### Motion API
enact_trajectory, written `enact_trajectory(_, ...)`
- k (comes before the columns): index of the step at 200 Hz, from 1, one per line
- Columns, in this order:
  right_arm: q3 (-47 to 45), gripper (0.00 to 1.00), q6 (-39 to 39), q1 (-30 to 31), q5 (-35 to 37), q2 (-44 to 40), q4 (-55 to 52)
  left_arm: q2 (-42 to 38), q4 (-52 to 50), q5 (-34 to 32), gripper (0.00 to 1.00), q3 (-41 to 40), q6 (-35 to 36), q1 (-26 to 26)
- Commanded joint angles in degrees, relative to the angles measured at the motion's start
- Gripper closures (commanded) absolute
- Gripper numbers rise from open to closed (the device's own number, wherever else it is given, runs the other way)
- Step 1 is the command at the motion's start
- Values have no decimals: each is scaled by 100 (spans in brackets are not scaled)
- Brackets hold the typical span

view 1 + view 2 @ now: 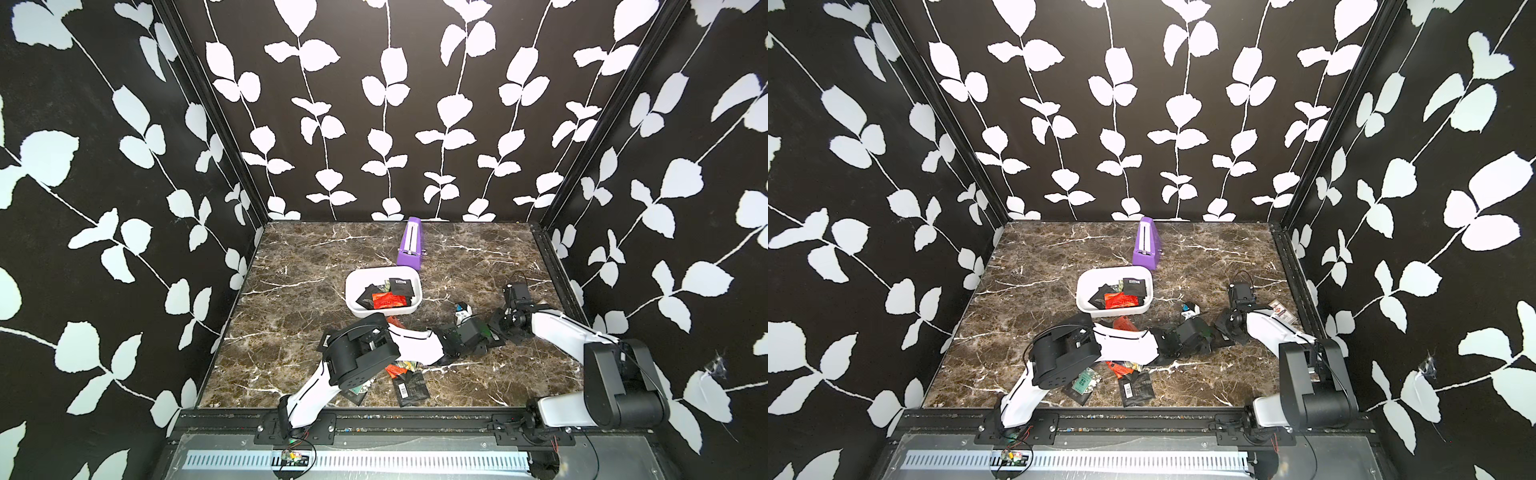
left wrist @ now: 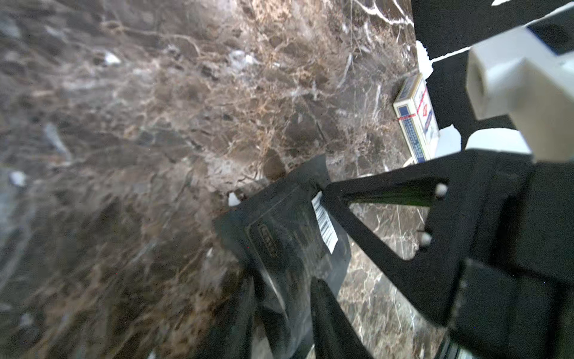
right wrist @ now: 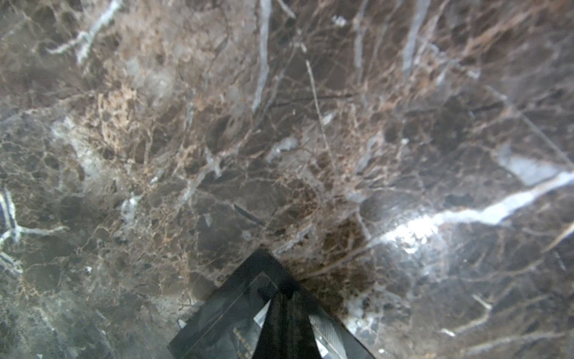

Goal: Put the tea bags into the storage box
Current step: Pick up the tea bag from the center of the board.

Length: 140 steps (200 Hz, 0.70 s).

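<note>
In both top views the storage box (image 1: 353, 286) (image 1: 1086, 286) is seen in the middle of the marble table (image 1: 291, 332), with several tea bags (image 1: 388, 300) lying inside it and loose sachets (image 1: 411, 388) scattered near the table's front edge. In the left wrist view a black sachet (image 2: 289, 242) with a barcode label is found between the parted fingers of the left gripper (image 2: 282, 298), though whether it is clamped cannot be told. In the right wrist view the right gripper (image 3: 285, 298) is shown closed on a corner of that sachet.
</note>
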Motion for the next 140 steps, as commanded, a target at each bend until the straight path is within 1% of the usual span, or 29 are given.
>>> enact_trajectory(1,19,100,-71,-16,86,138,-237,245,-516,-96,68,-30,-209,-12)
enact_trajectory(20,30,100,-108,-20,68,161,-240,380,-287,-58,71,-31,-396,-2)
enact_trajectory(44,43,100,-117,-20,63,174,-262,541,-140,25,78,92,-500,-2)
enact_trajectory(71,41,100,-125,-18,54,179,-262,556,-293,19,91,206,-390,13)
enact_trajectory(81,41,100,-121,-17,57,174,-261,555,-274,42,100,197,-393,25)
enact_trajectory(108,32,100,-99,-16,-12,182,-197,474,-273,73,100,166,-375,31)
enact_trajectory(140,168,100,-90,-20,-523,148,-12,88,-334,46,100,20,-160,62)
